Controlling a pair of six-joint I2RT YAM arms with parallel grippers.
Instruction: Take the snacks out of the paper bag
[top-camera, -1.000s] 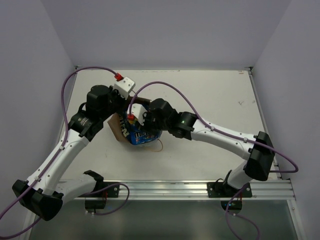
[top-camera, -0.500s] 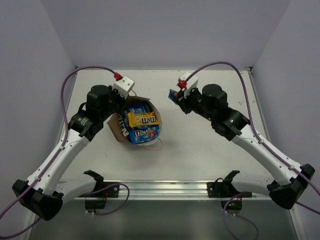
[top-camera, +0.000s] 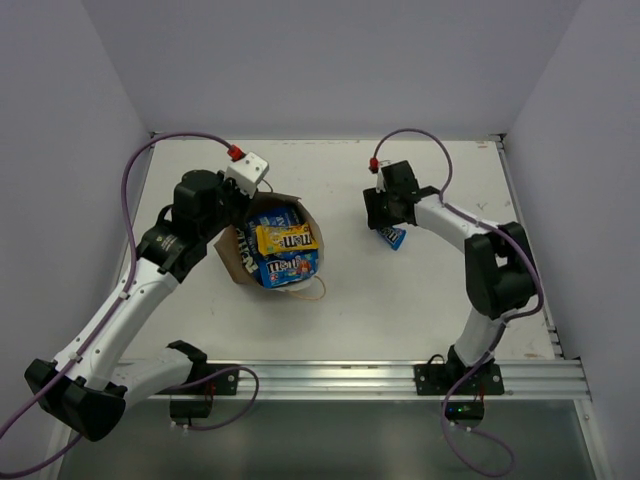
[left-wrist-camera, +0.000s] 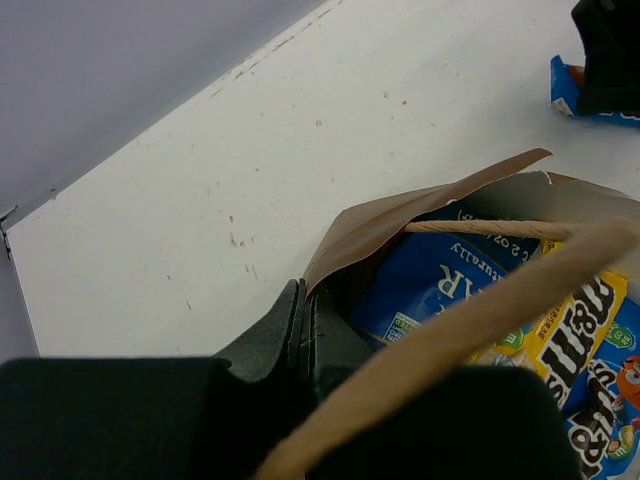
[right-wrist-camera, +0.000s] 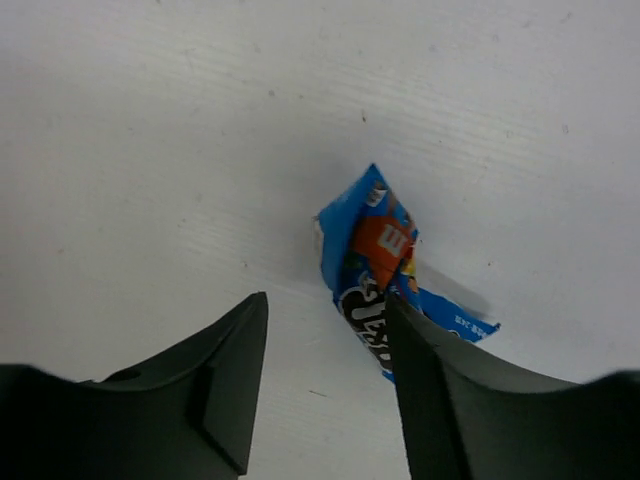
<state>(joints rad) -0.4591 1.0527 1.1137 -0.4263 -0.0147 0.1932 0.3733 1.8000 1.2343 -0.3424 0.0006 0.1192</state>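
Note:
The brown paper bag (top-camera: 236, 258) lies tipped on the table left of centre, its mouth facing up and right. Inside show a yellow candy pack (top-camera: 287, 238) and blue snack packets (top-camera: 288, 268). My left gripper (left-wrist-camera: 305, 315) is shut on the bag's rim (left-wrist-camera: 400, 215) and holds the mouth wide. A small blue candy pack (top-camera: 392, 237) lies on the table to the right. Above it my right gripper (right-wrist-camera: 325, 320) stands open, its right finger (right-wrist-camera: 425, 375) against the pack (right-wrist-camera: 372, 262).
The bag's twisted paper handle (left-wrist-camera: 470, 320) crosses the left wrist view, and another loop (top-camera: 313, 292) lies on the table in front of the bag. Grey walls close the table's back and sides. A metal rail (top-camera: 380, 378) runs along the near edge.
My right arm pulled out of the bag with the blue candy pack, swung right and lowered it to the table. Its jaws have opened and let the pack go. The left arm stayed still.

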